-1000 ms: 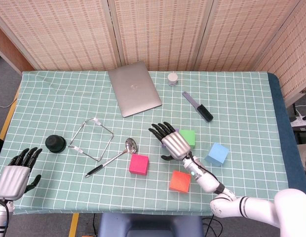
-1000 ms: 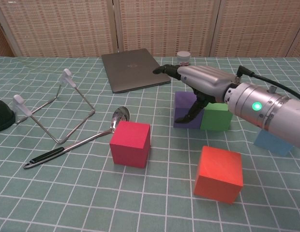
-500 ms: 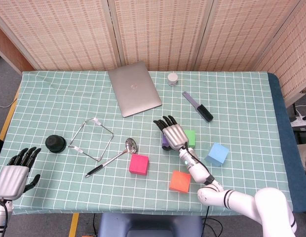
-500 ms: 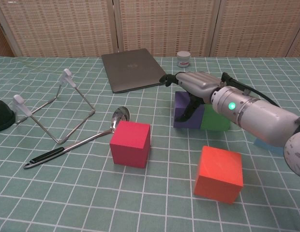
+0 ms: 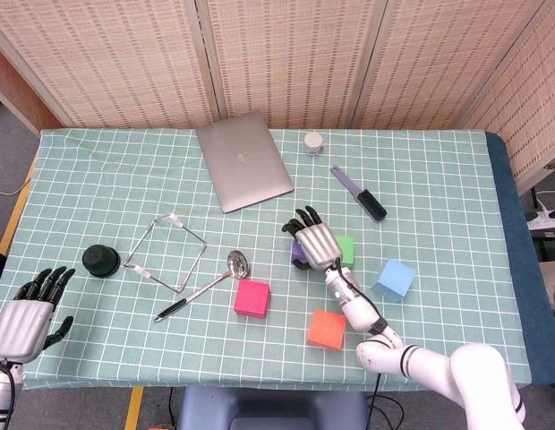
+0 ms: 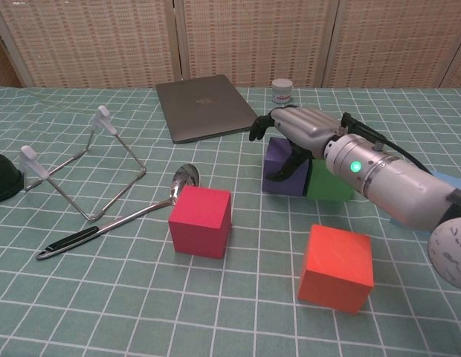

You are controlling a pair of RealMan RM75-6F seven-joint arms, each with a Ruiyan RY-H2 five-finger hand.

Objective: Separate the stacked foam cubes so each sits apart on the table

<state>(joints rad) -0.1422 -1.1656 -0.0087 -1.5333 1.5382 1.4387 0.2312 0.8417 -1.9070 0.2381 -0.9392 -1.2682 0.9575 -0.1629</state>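
Right hand curled palm-down, gripping the purple foam cube beside the green cube, on the checked green tablecloth before wicker screens.

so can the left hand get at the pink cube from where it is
Probably not easily. The left hand sits at the table's near left corner, far from the pink cube, with the ladle lying between them. The right hand is closer.

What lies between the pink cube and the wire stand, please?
The ladle lies between the pink cube and wire stand, plain in the head view.
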